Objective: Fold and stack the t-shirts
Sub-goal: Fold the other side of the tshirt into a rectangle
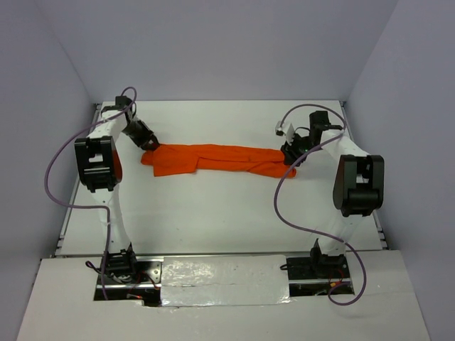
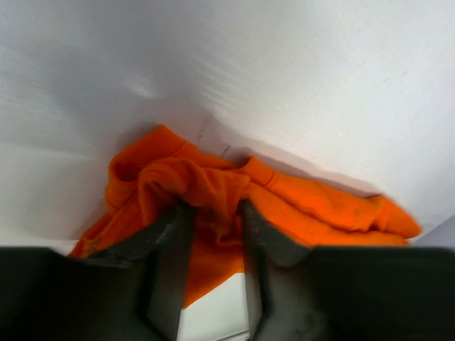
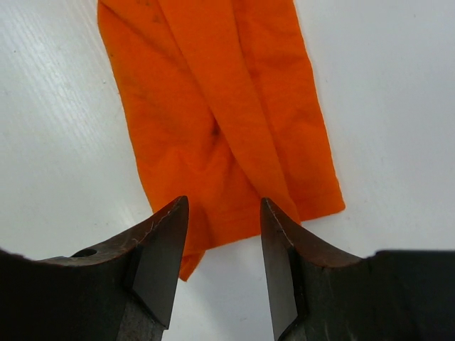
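The bright orange t-shirt [image 1: 220,158] lies as a long narrow band across the far half of the white table, running left to right between the two arms. My left gripper [image 1: 151,145] is at its left end. In the left wrist view the gripper [image 2: 213,209] is partly open around a bunched fold of the t-shirt [image 2: 320,206], with cloth filling the gap between the fingertips. My right gripper [image 1: 291,158] is at the shirt's right end. In the right wrist view it [image 3: 220,206] is open and empty, hovering just over the end edge of the folded t-shirt [image 3: 213,106].
The white table [image 1: 213,220] is enclosed by pale walls at the back and both sides. Purple cables [image 1: 284,206] loop from each arm over the table. The arm bases [image 1: 121,266] sit at the near edge on a foil-covered strip.
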Action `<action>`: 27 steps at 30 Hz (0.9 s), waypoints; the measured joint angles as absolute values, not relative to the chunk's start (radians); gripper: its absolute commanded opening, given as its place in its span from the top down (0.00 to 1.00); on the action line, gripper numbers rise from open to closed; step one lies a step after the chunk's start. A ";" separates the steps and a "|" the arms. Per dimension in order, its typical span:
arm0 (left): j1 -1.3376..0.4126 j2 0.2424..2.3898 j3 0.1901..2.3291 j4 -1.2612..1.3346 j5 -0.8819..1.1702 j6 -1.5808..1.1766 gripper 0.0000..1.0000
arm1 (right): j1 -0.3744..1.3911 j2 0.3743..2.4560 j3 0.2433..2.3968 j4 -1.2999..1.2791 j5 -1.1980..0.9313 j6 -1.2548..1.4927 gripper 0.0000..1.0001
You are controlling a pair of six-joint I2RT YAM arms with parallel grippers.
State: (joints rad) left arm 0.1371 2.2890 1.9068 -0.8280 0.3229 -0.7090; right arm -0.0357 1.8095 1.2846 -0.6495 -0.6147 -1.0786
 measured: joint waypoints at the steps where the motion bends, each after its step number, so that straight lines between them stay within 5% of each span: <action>1: 0.138 2.288 1.907 -0.822 0.327 -0.707 0.48 | -0.029 1.810 1.284 -0.649 -0.612 -1.084 0.47; 5: 0.139 2.244 1.859 -0.749 0.364 -0.712 0.35 | -0.006 1.809 1.284 -0.642 -0.603 -1.106 0.46; 16: 0.140 1.947 1.707 -0.543 0.454 -0.734 0.32 | 0.046 1.809 1.317 -0.643 -0.598 -1.158 0.45; 20: 0.140 1.884 1.644 -0.509 0.453 -0.734 0.52 | 0.055 1.809 1.331 -0.642 -0.599 -1.162 0.47; 22: 0.140 1.850 1.597 -0.503 0.450 -0.732 0.95 | 0.057 1.809 1.331 -0.643 -0.602 -1.161 0.48; 25: 0.140 1.793 1.510 -0.505 0.440 -0.708 0.98 | 0.059 1.809 1.331 -0.642 -0.606 -1.157 0.48; 27: 0.139 1.741 1.435 -0.523 0.419 -0.699 0.83 | 0.059 1.808 1.327 -0.639 -0.610 -1.149 0.48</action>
State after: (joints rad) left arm 0.1394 1.7409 1.4345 -0.5232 0.4187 -0.6991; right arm 0.0586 1.8084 1.3266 -0.6388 -0.6102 -1.1492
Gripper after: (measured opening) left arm 0.076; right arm 0.523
